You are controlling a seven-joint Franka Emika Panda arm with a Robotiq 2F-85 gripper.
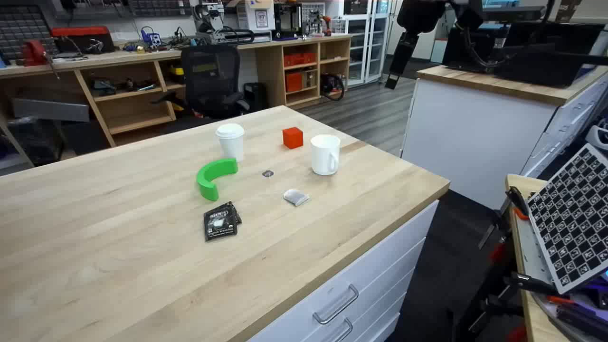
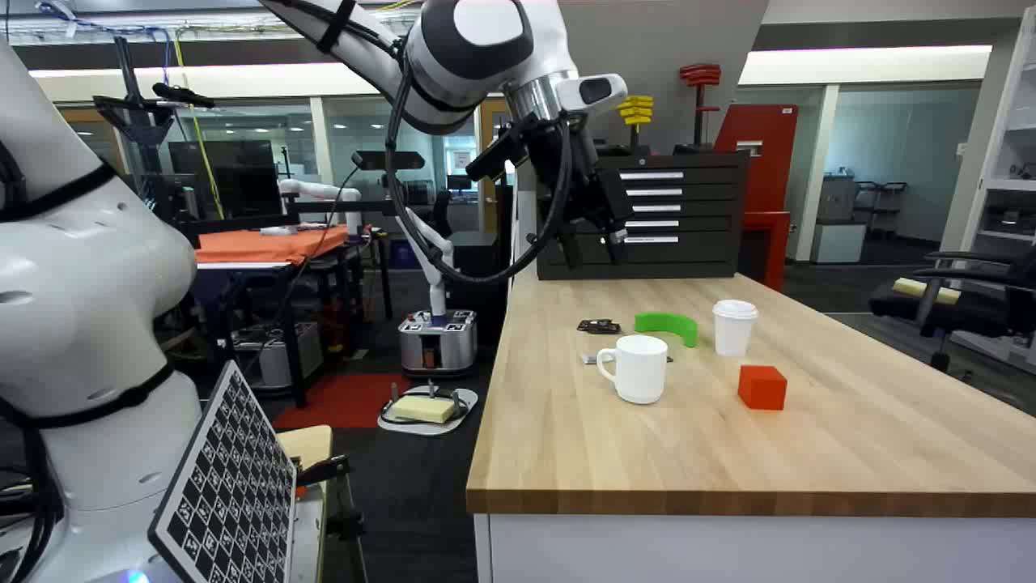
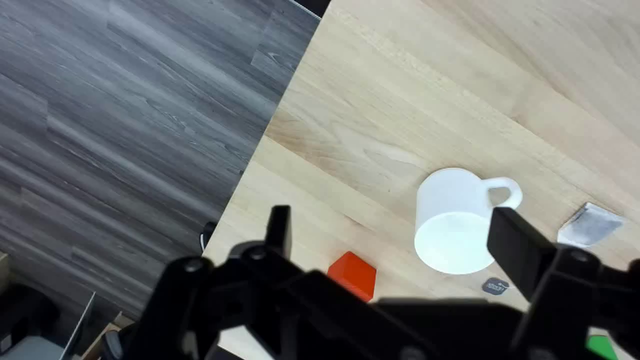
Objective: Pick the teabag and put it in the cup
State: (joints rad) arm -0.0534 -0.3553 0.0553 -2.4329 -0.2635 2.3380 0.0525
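In an exterior view, left to right over the pale, grained tabletop (image 1: 118, 228): green arc (image 1: 205, 178), smooth, standing on edge. In front, two black packets (image 1: 221, 223), flat, overlapping, printed white. Just beside the arc's far end, lidded tumbler (image 1: 232, 142), white, slim, upright. Dark tag (image 1: 268, 174) next, small, flat. Red cube (image 1: 293, 138) farther back. Teabag (image 1: 296, 197): greyish-white, thin, squarish, flat on the wood, in front of the cup (image 1: 324, 156) and to its left, apart from it. Cup squat, smooth white, upright. In an exterior view its handle (image 2: 601, 367) stands across part of the teabag. Arm (image 1: 417, 18) at upper right, black at the end, wrist angled down, well apart from the things. Wrist view: fingers (image 3: 517, 245) spread wide, cube and cup in sight past the gap.
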